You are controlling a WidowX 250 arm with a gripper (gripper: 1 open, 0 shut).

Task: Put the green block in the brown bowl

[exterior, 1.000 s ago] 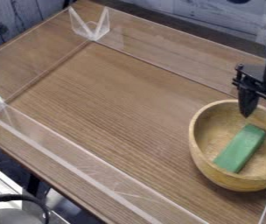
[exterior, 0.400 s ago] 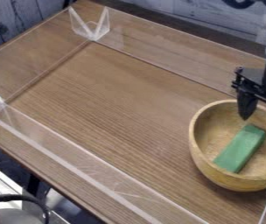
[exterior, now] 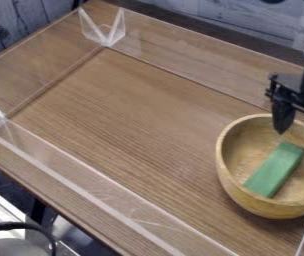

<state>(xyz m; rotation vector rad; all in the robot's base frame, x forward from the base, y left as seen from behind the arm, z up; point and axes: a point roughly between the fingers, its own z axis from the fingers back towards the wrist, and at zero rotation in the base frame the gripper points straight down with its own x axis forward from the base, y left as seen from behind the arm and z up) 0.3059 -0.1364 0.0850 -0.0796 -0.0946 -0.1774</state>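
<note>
The block [exterior: 276, 169] lies inside the bowl [exterior: 234, 166], at the lower right of the frame, slanted with its upper end resting against the far inner wall and its lower end toward the bowl floor; by the look of things the placement is done. The tool [exterior: 296, 118] hangs above the bowl's upper right rim, pointing straight down, its dark fingers spread apart with nothing between them, and clear of the block. Risks from here, as a judgement: the fingers stand close over the rim, so a sideways withdrawal before a lift could catch the wall and shove or tip the bowl; the bowl itself sits near the table's [exterior: 128, 120] lower right edge, beside the clear barrier, so a hard nudge could push it against that barrier. The block leans rather than lies flat, and a knock to the bowl could make it slide down, though it would likely stay inside. Limits of the view: the arm above the tool is cut off by the right and top edges of the frame; the right finger is partly lost at the border; the bowl's near outer wall hides where its base meets the table; whether the fingertips are level with the rim or above it cannot be settled from this single angle.
</note>
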